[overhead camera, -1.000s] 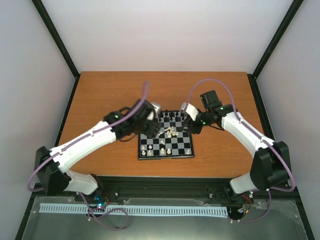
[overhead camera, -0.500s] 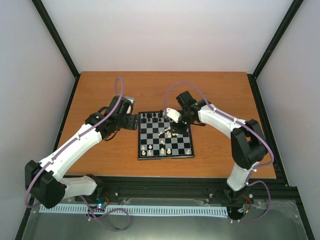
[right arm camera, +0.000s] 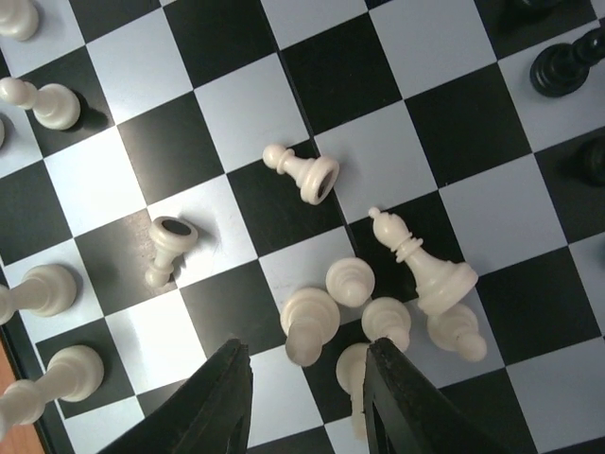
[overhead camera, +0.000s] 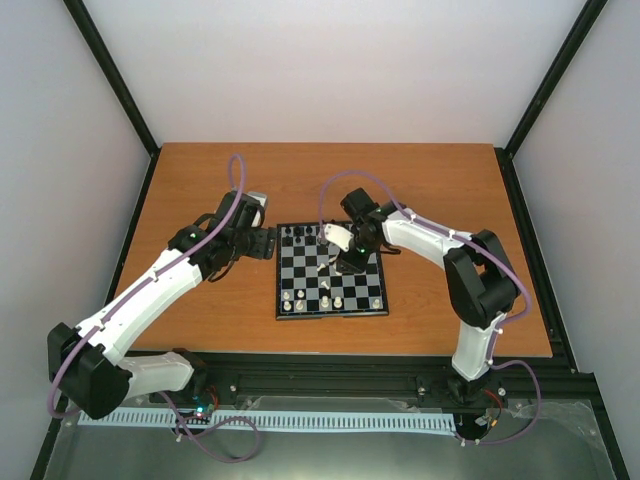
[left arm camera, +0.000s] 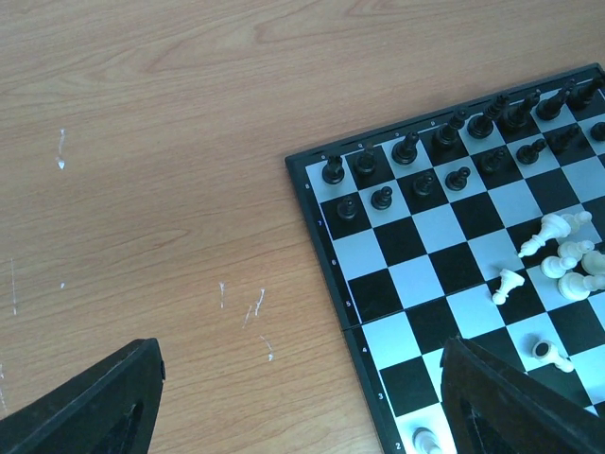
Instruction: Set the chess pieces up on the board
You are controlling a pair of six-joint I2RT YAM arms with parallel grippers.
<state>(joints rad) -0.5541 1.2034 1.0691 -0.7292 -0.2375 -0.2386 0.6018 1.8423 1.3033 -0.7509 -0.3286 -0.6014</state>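
Note:
The board lies mid-table. Black chess pieces stand in rows along its far side. Several cream-white pieces lie in a heap near the middle, with two tipped pawns beside them. More white pawns stand along the near edge. My right gripper hangs open right over the heap. One white piece lies just ahead of its tips, untouched. My left gripper is open and empty above the wood at the board's left edge.
The brown wooden table carries only the board. Black frame posts and pale walls close it in on three sides. A few white scratches mark the wood left of the board.
My left arm has pulled back off the board to its left edge. The right arm has swung in over the white heap and its jaws have narrowed.

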